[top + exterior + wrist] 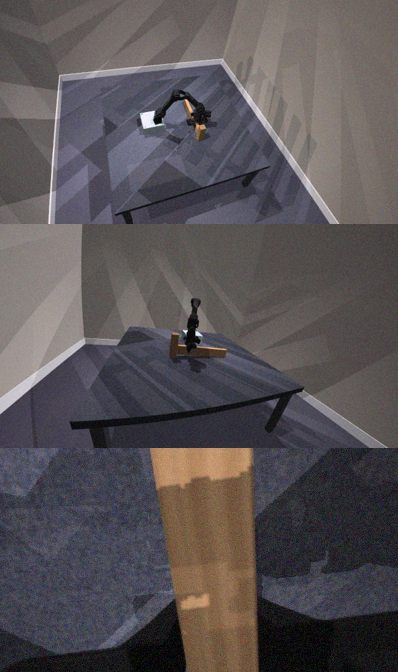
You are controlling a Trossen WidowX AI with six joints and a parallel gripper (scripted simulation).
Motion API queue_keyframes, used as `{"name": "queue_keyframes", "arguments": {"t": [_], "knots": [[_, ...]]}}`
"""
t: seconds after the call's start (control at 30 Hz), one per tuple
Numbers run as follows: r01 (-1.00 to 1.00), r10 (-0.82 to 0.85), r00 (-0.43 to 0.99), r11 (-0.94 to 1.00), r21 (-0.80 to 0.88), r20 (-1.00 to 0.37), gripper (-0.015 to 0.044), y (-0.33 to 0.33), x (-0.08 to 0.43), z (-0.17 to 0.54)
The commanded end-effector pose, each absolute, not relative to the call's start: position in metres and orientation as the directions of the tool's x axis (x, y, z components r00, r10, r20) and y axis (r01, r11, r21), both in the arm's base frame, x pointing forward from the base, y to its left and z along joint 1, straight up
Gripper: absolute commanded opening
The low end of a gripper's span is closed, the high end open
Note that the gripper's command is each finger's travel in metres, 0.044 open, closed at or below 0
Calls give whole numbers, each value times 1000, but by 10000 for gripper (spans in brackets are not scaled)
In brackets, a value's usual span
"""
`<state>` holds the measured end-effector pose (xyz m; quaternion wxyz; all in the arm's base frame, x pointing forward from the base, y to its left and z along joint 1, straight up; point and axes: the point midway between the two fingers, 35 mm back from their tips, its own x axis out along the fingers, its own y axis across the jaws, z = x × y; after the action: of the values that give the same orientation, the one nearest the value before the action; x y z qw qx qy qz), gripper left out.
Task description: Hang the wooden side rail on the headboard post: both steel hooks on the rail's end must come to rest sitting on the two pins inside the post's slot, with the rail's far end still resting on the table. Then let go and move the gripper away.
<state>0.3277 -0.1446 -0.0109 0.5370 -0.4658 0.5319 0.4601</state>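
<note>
Wrist view: rail (215, 548) inside pincer (220, 633)

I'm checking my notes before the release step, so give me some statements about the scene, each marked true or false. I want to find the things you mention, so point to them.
1. The gripper (198, 122) (189, 350) is shut on the rail (188, 107) (214, 352) (212, 538). True.
2. The post (201, 133) (174, 345) lies flat on the table (193, 189) (186, 412). False: it stands upright.
3. The arm's base sits on a white block (147, 119) (198, 336). True.
4. The rail stands on end, taller than the post. False: it lies lengthwise, lower than the post's top.
</note>
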Motion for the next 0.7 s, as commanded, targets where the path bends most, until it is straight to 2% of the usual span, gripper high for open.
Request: {"name": "queue_keyframes", "arguments": {"t": [0.0,0.67], "knots": [[-990,-10,25,140,-27,-1000,0,-147,331,-5],[-990,-10,25,140,-27,-1000,0,-149,331,-6]]}}
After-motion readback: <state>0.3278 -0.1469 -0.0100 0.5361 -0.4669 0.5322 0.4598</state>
